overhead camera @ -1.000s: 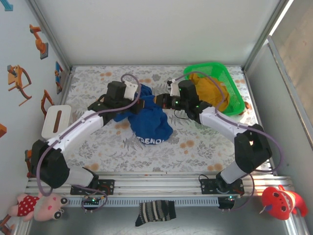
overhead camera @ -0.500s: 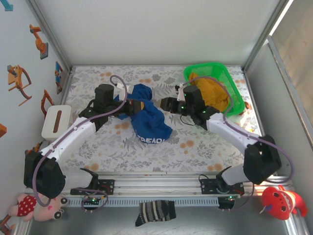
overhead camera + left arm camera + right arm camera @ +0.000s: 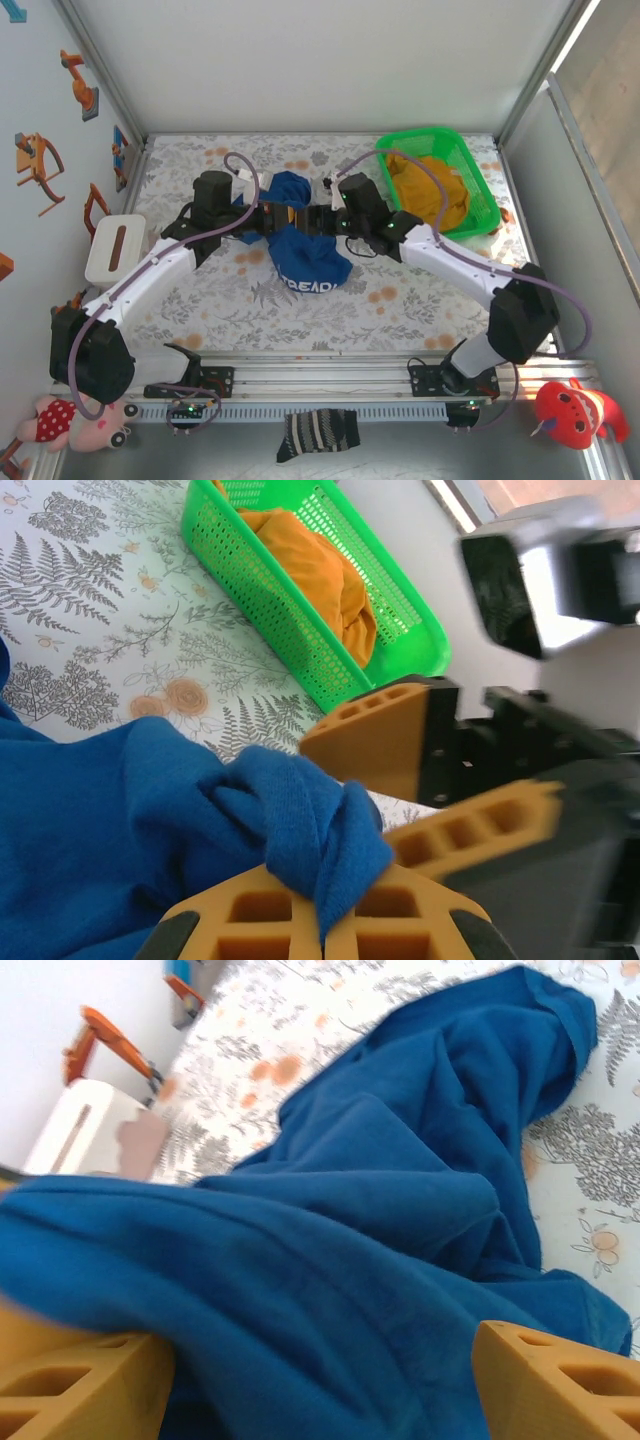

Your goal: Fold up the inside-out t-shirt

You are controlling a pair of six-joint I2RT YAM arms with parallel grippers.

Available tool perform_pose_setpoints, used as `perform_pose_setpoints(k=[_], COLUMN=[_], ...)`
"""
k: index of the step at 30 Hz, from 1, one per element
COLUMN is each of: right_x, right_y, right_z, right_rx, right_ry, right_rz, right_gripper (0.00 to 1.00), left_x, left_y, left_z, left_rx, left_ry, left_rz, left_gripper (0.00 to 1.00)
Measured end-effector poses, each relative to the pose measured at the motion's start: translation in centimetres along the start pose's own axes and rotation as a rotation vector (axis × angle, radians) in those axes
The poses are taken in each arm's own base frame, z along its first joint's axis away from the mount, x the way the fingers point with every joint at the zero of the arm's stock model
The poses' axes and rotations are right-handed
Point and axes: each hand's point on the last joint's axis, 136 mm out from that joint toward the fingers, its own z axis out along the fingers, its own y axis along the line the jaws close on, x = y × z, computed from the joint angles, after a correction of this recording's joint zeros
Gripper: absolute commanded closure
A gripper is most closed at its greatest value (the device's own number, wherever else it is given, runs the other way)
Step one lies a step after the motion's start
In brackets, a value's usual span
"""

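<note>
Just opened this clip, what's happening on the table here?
Two robot arms are working a royal-blue cloth t-shirt, which lies bunched on the floral table, not yet folded. The left gripper is shut on a twisted edge of it. The right gripper faces it, jaws open around the cloth. A mustard-yellow garment sits in the green plastic basket.
</note>
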Motion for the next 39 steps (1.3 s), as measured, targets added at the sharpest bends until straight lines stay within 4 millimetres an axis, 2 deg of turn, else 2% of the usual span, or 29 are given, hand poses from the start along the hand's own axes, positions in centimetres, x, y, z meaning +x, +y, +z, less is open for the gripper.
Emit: perform_pose_setpoints(k=[2, 3, 6, 7, 11, 14, 15, 16, 17, 21, 25, 28, 30, 32, 35, 37, 39], right_x=[0.7, 1.0, 2.2, 2.5, 1.9, 0.6, 0.2, -0.2, -0.4, -0.6, 0.6, 0.6, 0.1, -0.4, -0.7, -0.8, -1.0], right_y=[-1.1, -1.6, -3.0, -3.3, -3.3, -2.3, -1.6, -0.6, 0.2, 2.9, 3.2, 2.9, 2.6, 2.3, 2.1, 2.1, 2.3], right_z=[1.3, 1.9, 3.8, 4.1, 3.3, 1.0, 0.2, -0.6, -1.1, -1.9, -1.1, -0.9, -1.1, -1.2, -1.3, -1.4, -1.4], right_rx=[0.039, 0.059, 0.097, 0.103, 0.08, 0.014, -0.023, -0.07, -0.109, -0.266, -0.347, -0.374, -0.392, -0.404, -0.415, -0.421, -0.431], right_ry=[0.026, 0.039, 0.084, 0.095, 0.078, 0.036, 0.021, 0.006, -0.002, -0.014, 0.019, 0.022, 0.002, -0.016, -0.031, -0.039, -0.045], right_rz=[-0.004, -0.008, -0.014, -0.011, 0.001, 0.006, 0.004, -0.001, -0.006, -0.008, 0.025, 0.05, 0.064, 0.08, 0.1, 0.108, 0.111], right_gripper=[0.33, 0.43, 0.88, 1.0, 1.0, 1.0, 1.0, 1.0, 1.0, 1.0, 1.0, 1.0, 1.0, 1.0, 1.0, 1.0, 1.0], left_x=[0.0, 0.0, 0.0, 0.0, 0.6, 1.6, 2.1, 2.4, 2.7, 4.2, 4.4, 3.7, 2.5, 1.2, -0.6, -1.0, -1.0], left_y=[0.1, 0.2, 0.2, 0.2, 1.6, 4.1, 5.1, 5.9, 6.7, 10.1, 11.1, 10.9, 10.0, 8.4, 5.5, 3.7, 2.2], left_z=[0.0, -0.1, -0.1, -0.1, -0.2, -0.5, -0.4, -0.2, 0.2, 2.0, 2.4, 1.4, 0.0, -1.6, -3.8, -4.2, -3.9], left_rx=[-0.004, -0.005, -0.004, -0.005, -0.029, -0.078, -0.096, -0.109, -0.124, -0.186, -0.227, -0.266, -0.285, -0.281, -0.241, -0.199, -0.151], left_ry=[-0.001, -0.001, -0.002, -0.001, 0.003, 0.006, 0.013, 0.021, 0.032, 0.083, 0.093, 0.062, 0.01, -0.054, -0.151, -0.186, -0.192], left_rz=[-0.005, -0.006, -0.007, -0.009, -0.033, -0.077, -0.096, -0.111, -0.125, -0.201, -0.227, -0.216, -0.196, -0.172, -0.136, -0.117, -0.105], left_gripper=[1.0, 1.0, 1.0, 1.0, 1.0, 1.0, 0.91, 0.73, 0.63, 0.42, 0.34, 0.31, 0.32, 0.36, 0.46, 0.52, 0.53])
